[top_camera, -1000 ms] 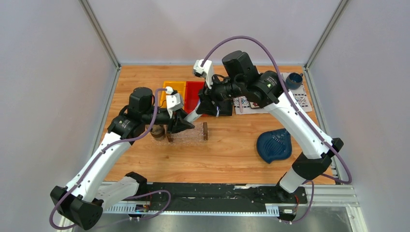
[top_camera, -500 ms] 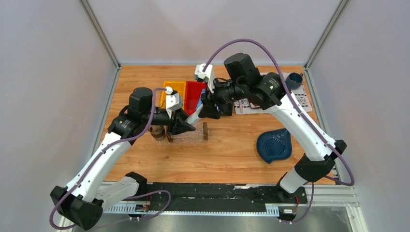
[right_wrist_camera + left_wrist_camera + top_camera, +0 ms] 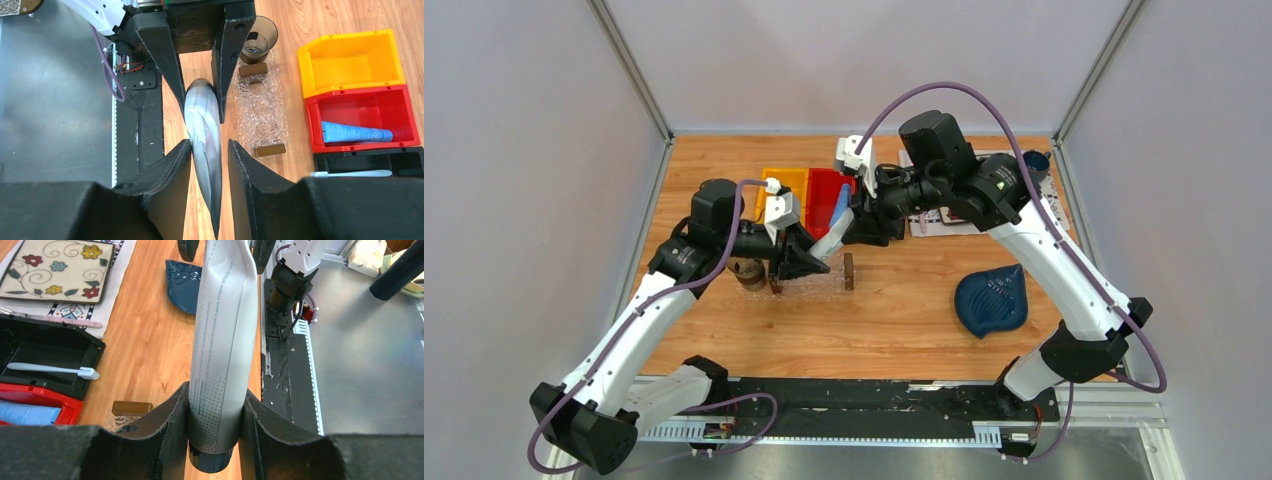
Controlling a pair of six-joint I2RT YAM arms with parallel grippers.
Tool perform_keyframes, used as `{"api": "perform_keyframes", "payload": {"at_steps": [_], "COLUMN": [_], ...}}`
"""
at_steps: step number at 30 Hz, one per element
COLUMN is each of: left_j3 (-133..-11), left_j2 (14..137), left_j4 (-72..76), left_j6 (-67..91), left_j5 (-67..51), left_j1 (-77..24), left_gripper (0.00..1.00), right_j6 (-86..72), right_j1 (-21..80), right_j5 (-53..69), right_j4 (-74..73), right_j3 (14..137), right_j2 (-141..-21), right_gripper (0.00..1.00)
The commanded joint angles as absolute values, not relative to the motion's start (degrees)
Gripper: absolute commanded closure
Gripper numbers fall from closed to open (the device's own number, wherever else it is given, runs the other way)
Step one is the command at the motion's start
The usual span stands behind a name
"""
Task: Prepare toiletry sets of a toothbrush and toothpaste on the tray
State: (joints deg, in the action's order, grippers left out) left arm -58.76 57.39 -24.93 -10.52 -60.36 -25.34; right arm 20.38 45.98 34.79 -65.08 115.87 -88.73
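two grippers meet on one white-grey squeeze tube of toothpaste (image 3: 222, 330), which hangs in the air off the wooden table (image 3: 904, 320).

left wrist view: i see the left gripper (image 3: 216, 390) clenched on the cap end of this tube. both dark pads press into its sides and the round cap pokes out beneath them.

right wrist view: the right gripper (image 3: 209, 144) straddles the flat crimped end with its jaws released. one finger (image 3: 170, 170) sits right at the tube. the other stands off it, with a strip of wood showing between.

the clear, bubble-textured rectangular tray (image 3: 260, 110), with a dark brown block at each short end, lies on the table just beside the held tube and does not touch it. a dark tinted cup (image 3: 257, 35) stands just past one of its blocks.

the bright blue squeeze tube (image 3: 355, 134) lies flat in the red plastic bin (image 3: 312, 120). the slim pale toothbrush with a whitish head (image 3: 52, 369) lies in the black bin (image 3: 30, 340) beside the red one. a yellow bin (image 3: 345, 40) flanks the red bin's other side.

a square floral plate (image 3: 62, 270) and a pink-handled fork (image 3: 65, 322) lie beyond the black bin. the dark blue leaf-shaped dish (image 3: 991, 300) sits well apart from the tray, on my right-arm side.
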Motion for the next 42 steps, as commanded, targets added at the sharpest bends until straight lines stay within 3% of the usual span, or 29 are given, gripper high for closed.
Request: {"api": "perform_keyframes", "payload": {"at_steps": [1,11,15,16,17,19,25,31,42], "left_j3": [-59.9,-60.0,-60.4,-60.6,-60.6,-60.5,-60.6,-60.6,-60.1], "left_j2": [57.5,58.4,58.9,58.9,58.8,58.2,55.8,54.1,49.9], "left_j4": [-23.3,-24.0,-24.1,-24.2,-24.3,-24.5,-25.7,-27.3,-37.3], "left_j6": [-10.9,-11.4,-11.0,-10.9,-11.0,-11.3,-12.8,-14.6,-25.7], "left_j5": [-64.3,-65.0,-64.4,-63.4,-62.8,-61.0,-54.2,-49.7,-33.9], "left_j1": [-25.1,-25.1,-25.1,-25.1,-25.1,-25.1,-25.1,-24.5,-22.9], "left_gripper": [1.00,1.00,1.00,0.96,0.84,0.70,0.47,0.33,0.32], "right_j6": [21.3,21.3,21.6,21.6,20.8,20.3,18.4,17.5,15.6], "right_j1": [45.6,45.7,46.2,46.1,46.2,46.1,46.2,46.1,46.1], "right_j5": [36.8,40.1,40.2,39.0,37.8,34.1,26.6,22.6,16.2], "right_j4": [-65.1,-65.7,-66.1,-65.7,-65.4,-64.5,-63.2,-63.3,-63.6], "right_j3": [117.5,118.3,118.4,118.4,118.2,118.0,117.9,118.1,119.1], "right_j2": [-88.5,-89.9,-90.2,-90.2,-90.1,-90.1,-90.1,-91.5,-97.1], "right_gripper": [0.65,0.83,0.99,1.00,1.00,1.00,1.00,1.00,1.00]}}
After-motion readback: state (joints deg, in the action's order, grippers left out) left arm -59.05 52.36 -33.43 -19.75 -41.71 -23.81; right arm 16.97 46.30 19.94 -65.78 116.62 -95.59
